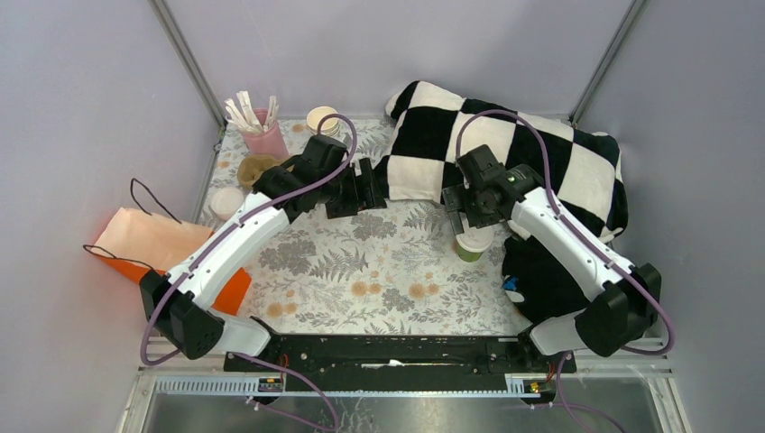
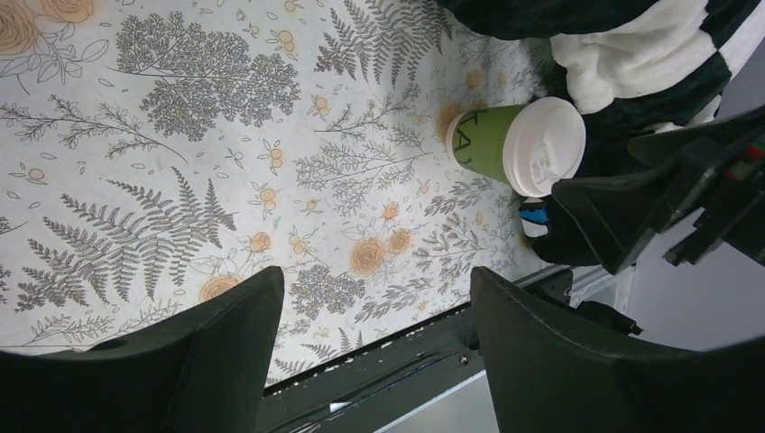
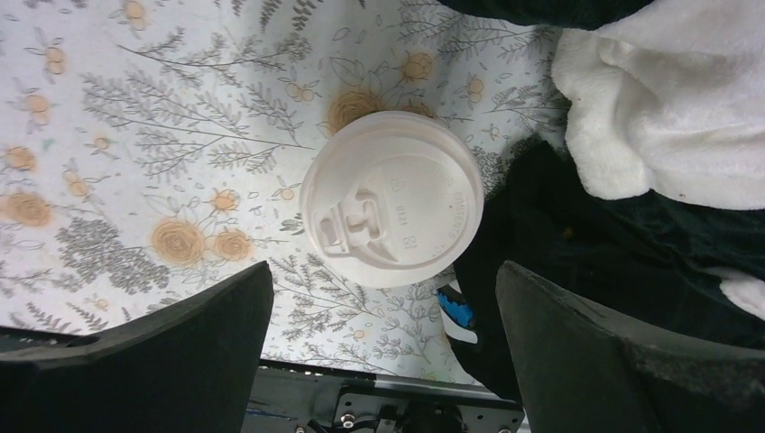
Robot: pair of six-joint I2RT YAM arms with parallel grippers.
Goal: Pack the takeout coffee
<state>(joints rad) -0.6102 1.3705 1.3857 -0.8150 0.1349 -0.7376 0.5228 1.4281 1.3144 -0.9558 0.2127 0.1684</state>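
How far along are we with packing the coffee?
Done: the takeout coffee is lidded, upright on the table. In hand: the right gripper hangs open above it, not gripping. Left: grasping it and, likely, carrying it to the orange bag; left gripper open, empty.

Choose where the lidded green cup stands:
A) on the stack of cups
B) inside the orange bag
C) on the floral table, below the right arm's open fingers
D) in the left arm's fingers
C: the takeout coffee stands upright on the table, with the right arm's fingers spread open above it.
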